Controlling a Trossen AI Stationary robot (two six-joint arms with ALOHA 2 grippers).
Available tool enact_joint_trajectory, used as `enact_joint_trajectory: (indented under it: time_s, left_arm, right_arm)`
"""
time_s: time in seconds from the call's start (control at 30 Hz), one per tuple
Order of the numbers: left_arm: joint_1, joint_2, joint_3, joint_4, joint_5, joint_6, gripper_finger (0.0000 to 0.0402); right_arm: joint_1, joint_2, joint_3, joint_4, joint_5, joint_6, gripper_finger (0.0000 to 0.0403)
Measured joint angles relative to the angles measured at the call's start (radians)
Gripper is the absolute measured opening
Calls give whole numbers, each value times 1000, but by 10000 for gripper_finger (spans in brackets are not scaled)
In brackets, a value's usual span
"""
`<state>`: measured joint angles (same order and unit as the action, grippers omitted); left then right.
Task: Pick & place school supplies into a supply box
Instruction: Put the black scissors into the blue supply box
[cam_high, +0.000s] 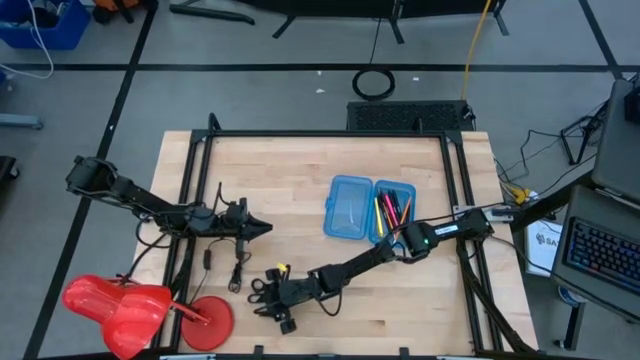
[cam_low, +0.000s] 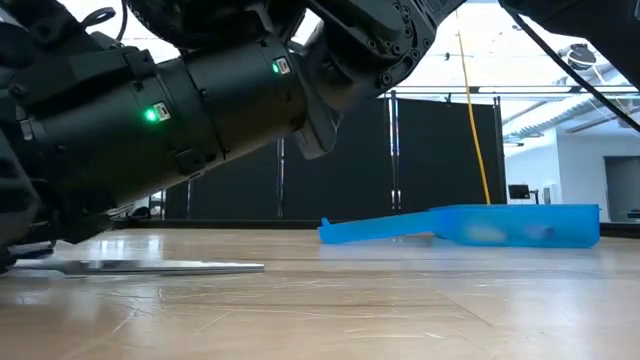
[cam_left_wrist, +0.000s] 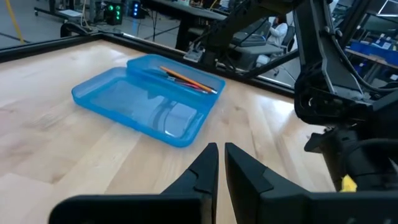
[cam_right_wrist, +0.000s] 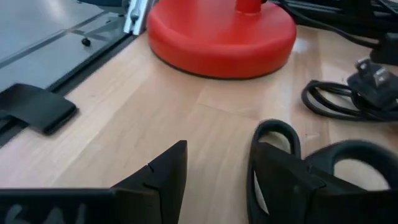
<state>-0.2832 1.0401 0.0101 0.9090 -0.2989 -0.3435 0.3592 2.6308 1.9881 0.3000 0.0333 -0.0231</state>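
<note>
Left claw (cam_high: 262, 228) closed, empty, parked over table (cam_high: 300, 170). We see right claw (cam_right_wrist: 217, 174) open, one finger by scissors (cam_right_wrist: 311, 168) handle loop, near red base (cam_right_wrist: 224, 25). Supply box (cam_high: 368, 210) well apart, pens inside. Risk: finger pushes scissors away, grasp misses.

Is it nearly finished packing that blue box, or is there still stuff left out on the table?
Nearly. Pens and pencils already lie in one half of the open supply box. The right gripper, jaws open, is down at the scissors near the table's front edge, not yet gripping them. The left gripper waits shut, holding nothing.
</note>
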Motion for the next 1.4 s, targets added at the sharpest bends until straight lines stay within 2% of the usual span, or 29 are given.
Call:
enact_joint_trajectory:
  time_s: [0.27, 0.57, 0.77, 1.03, 1.27, 1.4]
  left_arm:
    - [0, 0, 0, 0, -12, -10, 31]
    - [0, 0, 0, -1, -17, -12, 31]
    - [0, 0, 0, -1, -17, -13, 31]
    - [0, 0, 0, -6, -17, -13, 31]
    - [0, 0, 1, -25, -18, -17, 31]
    - [0, 0, 1, -25, -18, -18, 31]
  right_arm:
    - [-6, -1, 0, -28, 45, 27, 171]
    - [-19, -2, 0, -79, 41, 88, 167]
    - [-19, -2, 0, -85, 44, 75, 120]
    - [-22, -2, 0, -106, 31, 55, 16]
    - [-10, -2, 0, -105, 21, 31, 4]
    - [4, -8, -2, -110, 68, -7, 2]
